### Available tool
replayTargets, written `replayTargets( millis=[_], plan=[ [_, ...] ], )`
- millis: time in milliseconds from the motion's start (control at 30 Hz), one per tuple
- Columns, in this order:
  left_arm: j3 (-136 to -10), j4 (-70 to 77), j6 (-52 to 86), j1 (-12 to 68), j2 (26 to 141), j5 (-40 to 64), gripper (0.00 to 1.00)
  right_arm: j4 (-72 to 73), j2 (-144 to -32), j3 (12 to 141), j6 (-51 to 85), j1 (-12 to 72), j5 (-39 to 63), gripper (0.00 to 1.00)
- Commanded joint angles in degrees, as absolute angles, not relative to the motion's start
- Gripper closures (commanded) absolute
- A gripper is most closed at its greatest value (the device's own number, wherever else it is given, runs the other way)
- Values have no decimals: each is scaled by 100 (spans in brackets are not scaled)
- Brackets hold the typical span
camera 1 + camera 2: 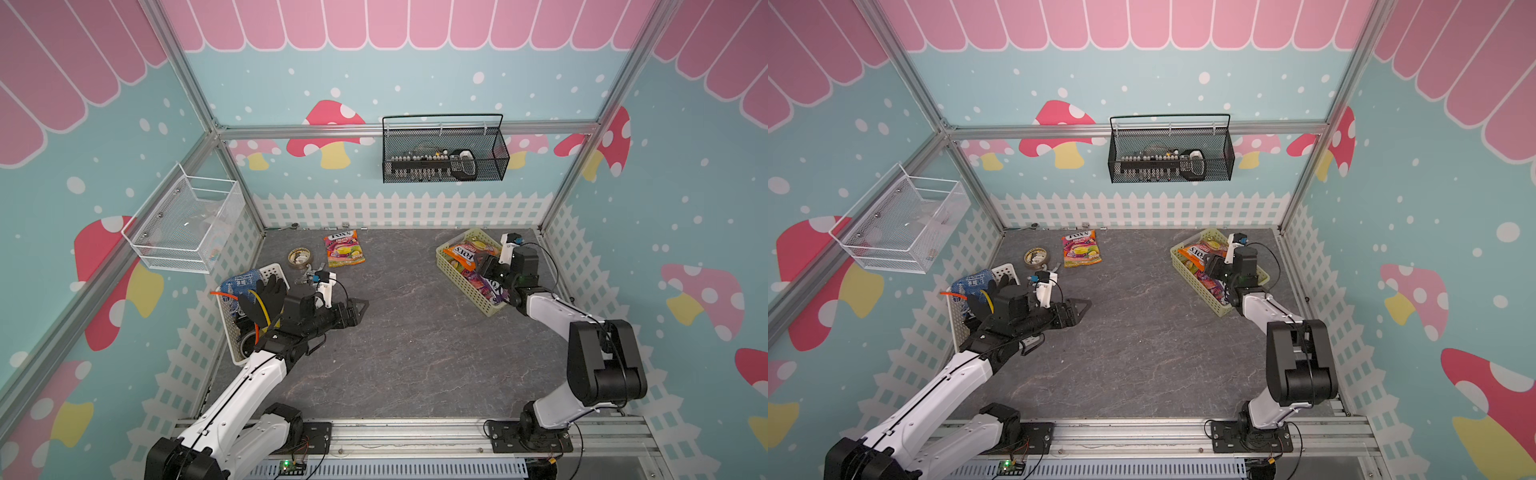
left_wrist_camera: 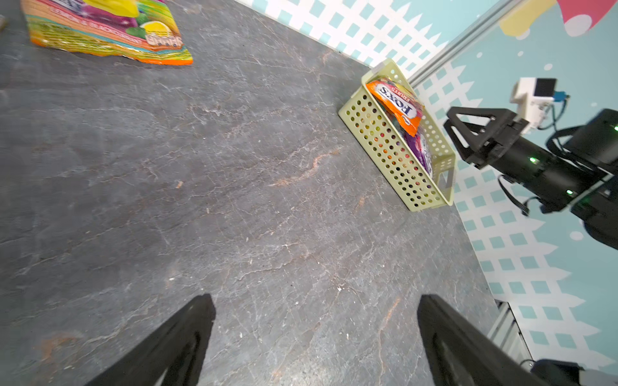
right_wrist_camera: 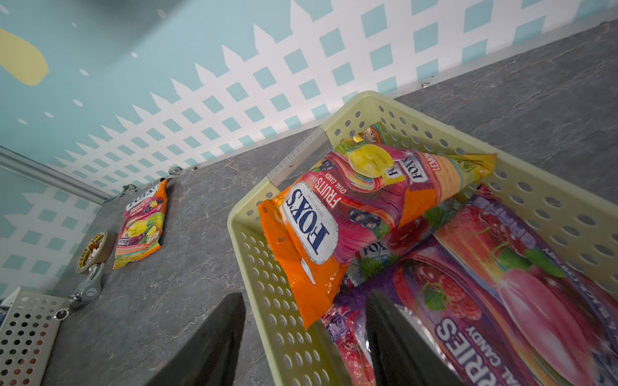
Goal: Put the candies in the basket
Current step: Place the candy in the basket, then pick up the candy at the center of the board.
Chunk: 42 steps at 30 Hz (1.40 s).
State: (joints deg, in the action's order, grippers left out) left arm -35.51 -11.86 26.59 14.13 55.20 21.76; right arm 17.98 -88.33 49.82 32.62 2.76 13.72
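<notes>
Nearing completion: several candies [image 3: 468,267] are lying piled in the basket [image 1: 465,282] at the counter's far right corner, while 1 orange bag [image 1: 344,248] is lying unhandled by the far edge. The right pincer [image 3: 304,337] is being held part open above the basket, empty; the left pincer [image 2: 314,337] is being held wide open, empty.

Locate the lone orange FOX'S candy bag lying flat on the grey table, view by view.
Top views: far table edge, left of centre.
Left wrist: cut off at a frame corner.
Right wrist: distant, near the fence-printed wall.
Shared landmark: the roll of brown tape beside it; out of the left wrist's frame.
</notes>
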Motion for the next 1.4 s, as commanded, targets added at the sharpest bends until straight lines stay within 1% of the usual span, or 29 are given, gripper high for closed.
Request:
replayTargets(
  millis=[0, 100, 133, 233, 367, 433, 467, 633, 700, 900, 967, 1067, 1233, 1367],
  plan=[
    [-3683, -1274, 2716, 1034, 5594, 1846, 1, 1440, -8286, 4680, 3139, 395, 1476, 31],
    [-3725, -1283, 2855, 483, 5855, 2004, 1, 1251, -7939, 4574, 3023, 702, 1578, 13],
    [-3753, -1274, 2943, 281, 5993, 2062, 1, 1126, -7868, 4577, 2971, 867, 1551, 9],
    [-3935, -1265, 3048, -63, 6450, 2120, 1, 974, -7776, 4597, 2808, 1492, 1407, 6],
    [-4399, -1250, 3006, -70, 7067, 2000, 1, 986, -7905, 4648, 2747, 2231, 1421, 4],
    [-4658, -1166, 3006, -49, 7391, 1859, 4, 1064, -8000, 4642, 2768, 2504, 1428, 1],
    [-4789, -1091, 2997, -37, 7579, 1754, 7, 1138, -8046, 4619, 2769, 2636, 1418, 1],
    [-5730, -993, 2991, 242, 8797, 1320, 32, 1472, -8379, 4544, 2804, 2933, 1599, 1],
    [-6173, -993, 2984, 434, 9313, 1010, 41, 1492, -8482, 4554, 2796, 2939, 1595, 1],
    [-7500, -1011, 2899, 917, 10720, 219, 56, 1822, -8519, 4379, 2865, 2982, 1757, 1],
    [-7772, -1001, 3167, 921, 11046, -7, 57, 1910, -8517, 4342, 2844, 2980, 1741, 1],
    [-7936, -921, 3947, 879, 11377, -159, 57, 1899, -8599, 4418, 2711, 2988, 1723, 1],
    [-7575, -170, 5598, 893, 11570, -206, 59, 1793, -8759, 4653, 2558, 2980, 1744, 1],
    [-7287, 308, 6787, 922, 11682, -432, 61, 1893, -8734, 4579, 2566, 2996, 1851, 1]
  ],
)
